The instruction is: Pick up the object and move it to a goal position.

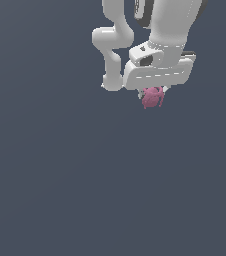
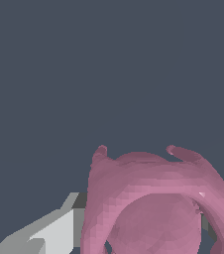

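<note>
The object (image 1: 152,97) is a small pink-magenta lumpy thing hanging just under the white gripper (image 1: 154,94) in the upper right part of the exterior view. The gripper body covers its top, and the fingers are mostly hidden behind it. In the wrist view the object (image 2: 153,198) fills the space between the fingers, showing a curved loop-like band over a rounded lump. One light grey finger (image 2: 54,230) presses against its side. The gripper is shut on the object, which hangs over the dark surface.
The white arm (image 1: 116,50) comes down from the top edge of the exterior view. A plain dark grey-blue surface (image 1: 60,175) fills everything else, with no other objects or goal marker in view.
</note>
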Available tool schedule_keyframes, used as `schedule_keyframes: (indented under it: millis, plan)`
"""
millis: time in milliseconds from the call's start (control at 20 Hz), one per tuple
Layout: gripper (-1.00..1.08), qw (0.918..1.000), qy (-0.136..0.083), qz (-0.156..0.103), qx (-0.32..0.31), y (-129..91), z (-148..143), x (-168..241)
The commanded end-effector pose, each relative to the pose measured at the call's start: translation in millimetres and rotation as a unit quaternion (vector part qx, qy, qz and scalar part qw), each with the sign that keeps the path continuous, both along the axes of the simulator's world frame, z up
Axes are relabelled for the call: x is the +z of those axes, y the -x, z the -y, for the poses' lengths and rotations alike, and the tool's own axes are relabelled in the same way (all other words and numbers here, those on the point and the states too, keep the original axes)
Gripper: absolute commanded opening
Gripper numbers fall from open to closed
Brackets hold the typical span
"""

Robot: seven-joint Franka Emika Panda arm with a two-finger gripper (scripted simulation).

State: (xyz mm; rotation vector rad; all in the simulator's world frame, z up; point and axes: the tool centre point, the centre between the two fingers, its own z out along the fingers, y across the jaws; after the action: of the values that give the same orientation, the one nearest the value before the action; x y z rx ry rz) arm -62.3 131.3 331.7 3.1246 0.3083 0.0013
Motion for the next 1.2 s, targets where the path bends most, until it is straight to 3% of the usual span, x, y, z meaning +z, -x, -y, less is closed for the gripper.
schedule_keyframes:
  millis: [0,550,1150]
  plan:
    - [-1.0,1.0,0.0,0.0,0.0,1,-12,26]
    - [-1.0,1.0,0.0,0.0,0.0,2,-57,123]
    - [-1.0,1.0,-0.001,-0.001,-0.001,0,-80,170]
